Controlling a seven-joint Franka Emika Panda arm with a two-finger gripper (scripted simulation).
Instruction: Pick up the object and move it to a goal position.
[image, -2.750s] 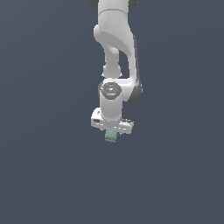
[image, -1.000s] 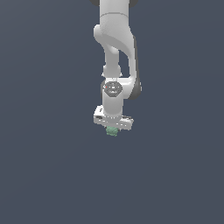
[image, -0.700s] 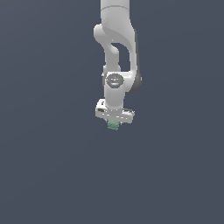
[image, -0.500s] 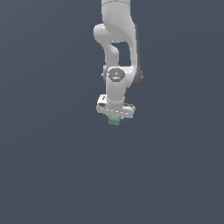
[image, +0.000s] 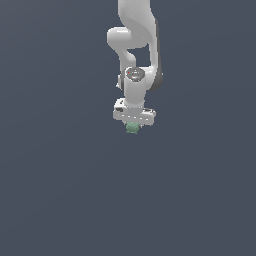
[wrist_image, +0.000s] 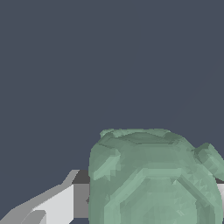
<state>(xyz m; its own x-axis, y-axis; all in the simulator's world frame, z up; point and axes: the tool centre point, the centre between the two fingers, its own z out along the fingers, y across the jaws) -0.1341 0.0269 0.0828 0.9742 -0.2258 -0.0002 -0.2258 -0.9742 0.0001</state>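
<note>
The object (image: 132, 128) is a small pale green block, hanging just under the white hand of the arm in the exterior view. My gripper (image: 132, 127) is shut on it, and the block is much narrower than the hand above it. In the wrist view the object (wrist_image: 153, 179) fills the near part of the picture, pale green with a raised ring on its face. One white finger (wrist_image: 52, 205) presses against its side; the other finger shows in part at the right edge, on the block's other side.
A plain dark grey-blue surface (image: 60, 190) fills the background in both views. The white arm (image: 137, 45) reaches down from above the hand.
The arm has carried the block upward and slightly toward the exterior view's right. The grip on the block has stayed the same.
</note>
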